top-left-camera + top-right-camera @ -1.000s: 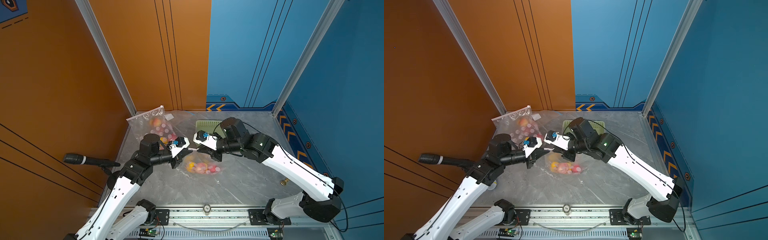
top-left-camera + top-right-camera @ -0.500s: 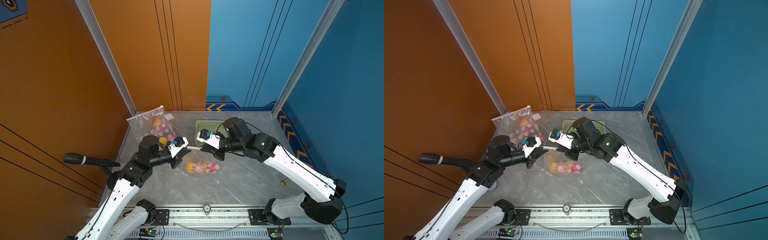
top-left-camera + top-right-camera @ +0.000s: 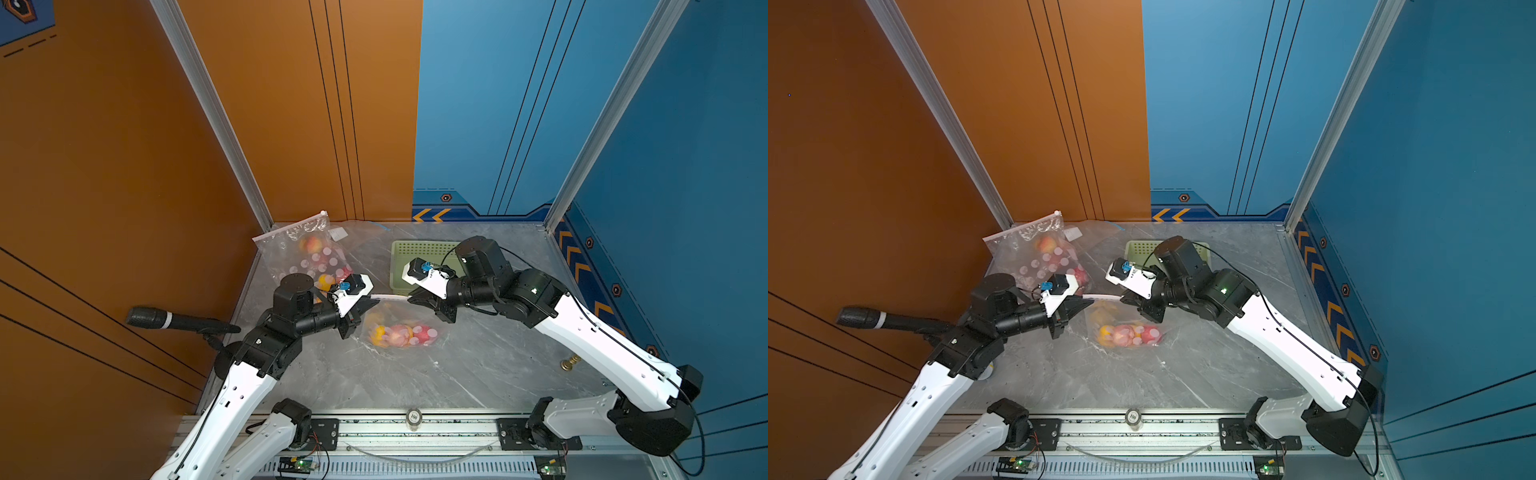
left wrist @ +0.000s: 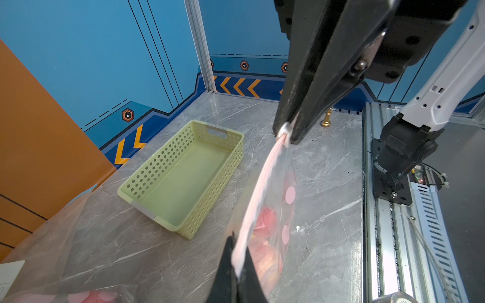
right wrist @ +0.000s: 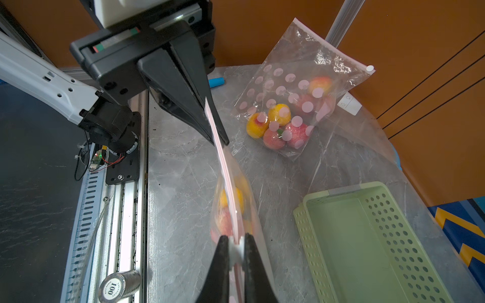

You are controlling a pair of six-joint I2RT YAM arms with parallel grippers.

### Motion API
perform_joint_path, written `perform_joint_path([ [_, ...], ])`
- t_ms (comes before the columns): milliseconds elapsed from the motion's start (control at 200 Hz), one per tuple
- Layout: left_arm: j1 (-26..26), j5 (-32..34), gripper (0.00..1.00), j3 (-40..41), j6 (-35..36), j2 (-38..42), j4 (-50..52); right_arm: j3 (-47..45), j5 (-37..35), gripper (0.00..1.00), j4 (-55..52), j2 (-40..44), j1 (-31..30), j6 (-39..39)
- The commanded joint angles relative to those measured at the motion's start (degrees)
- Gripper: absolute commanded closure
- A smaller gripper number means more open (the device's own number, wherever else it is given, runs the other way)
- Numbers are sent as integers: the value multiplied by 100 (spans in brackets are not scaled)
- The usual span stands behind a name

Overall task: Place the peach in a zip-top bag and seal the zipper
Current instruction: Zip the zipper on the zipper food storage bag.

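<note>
A clear zip-top bag (image 3: 399, 332) with pink dots holds several peaches (image 3: 1123, 334) and hangs just above the grey table. Its pink zipper strip (image 3: 388, 297) is stretched level between my two grippers. My left gripper (image 4: 237, 272) is shut on one end of the strip (image 4: 262, 189). My right gripper (image 5: 236, 246) is shut on the white slider (image 5: 236, 250) at the other end. Both top views show the left gripper (image 3: 1088, 300) and right gripper (image 3: 1123, 300) facing each other, a short way apart. In the right wrist view the strip (image 5: 227, 178) looks pressed together.
A second dotted bag (image 3: 307, 253) with fruit leans in the back left corner. An empty green basket (image 3: 419, 257) lies behind the right gripper. A microphone (image 3: 166, 320) juts in at the left. A brass piece (image 3: 569, 363) and a round weight (image 3: 412, 415) sit near the front rail.
My right gripper has slid to the right along the zipper, away from the left gripper, so more strip shows between them. The left gripper has drifted slightly to the left.
</note>
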State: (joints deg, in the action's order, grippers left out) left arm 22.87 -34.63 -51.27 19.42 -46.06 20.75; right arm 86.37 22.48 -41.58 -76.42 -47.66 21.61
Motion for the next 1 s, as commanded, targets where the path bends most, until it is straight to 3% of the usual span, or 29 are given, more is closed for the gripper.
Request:
perform_joint_path([
  [0, -89, 147, 100, 94, -114, 104, -79, -112, 37, 91, -255, 157, 101, -122],
  [996, -582, 719, 100, 352, -501, 308, -410, -963, 195, 92, -254, 911, 1433, -323],
])
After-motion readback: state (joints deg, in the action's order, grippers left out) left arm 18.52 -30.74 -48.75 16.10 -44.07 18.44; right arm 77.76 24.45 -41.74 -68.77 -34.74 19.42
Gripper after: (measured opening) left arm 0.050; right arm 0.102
